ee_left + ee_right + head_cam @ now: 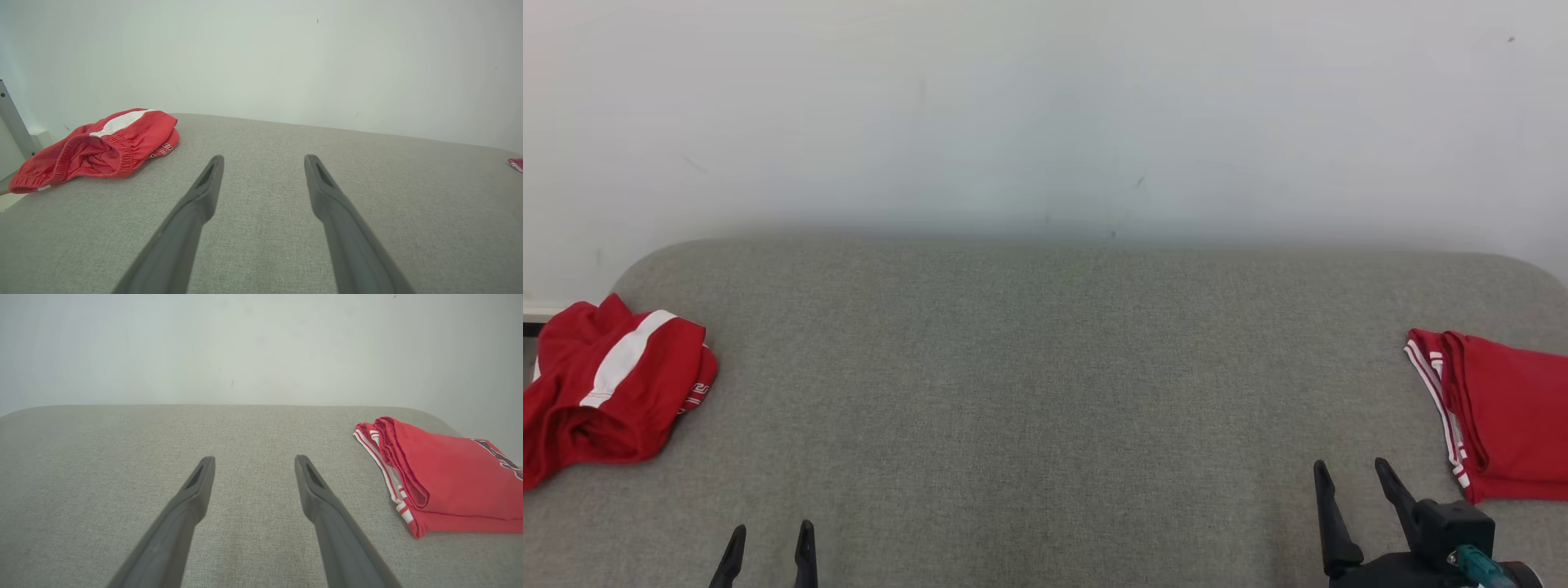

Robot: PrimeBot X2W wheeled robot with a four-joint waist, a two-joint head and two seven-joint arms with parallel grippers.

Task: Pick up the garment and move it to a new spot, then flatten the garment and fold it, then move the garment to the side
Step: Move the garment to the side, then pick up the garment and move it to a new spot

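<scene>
— Hands first: how are the left hand (772, 535) and the right hand (1350, 467) seen from the head?
— Both are seen released, fingers spread, nothing grasped. They are held raised at the near edge of the worktop (1045, 367), probably so that its middle is left free for flattening. A crumpled red garment (613, 384) is found at the far left edge, well apart from the left hand. A folded red garment (1503, 408) is laid at the right edge, near the right hand.
— And from the left wrist?
— The left hand (264, 159) is shown open over bare cloth. The crumpled red garment (102, 147) is heaped to the upper left, its elastic waistband turned toward the fingers. It is judged to be the piece to be picked up.
— From the right wrist?
— The right hand (255, 459) is likewise empty. The folded red garment (449, 477) is set squarely aside, which suggests it is finished with.
— The surroundings?
— The worktop is covered in grey woven fabric, rounded at the corners, and is backed by a plain pale wall (1045, 106).
</scene>
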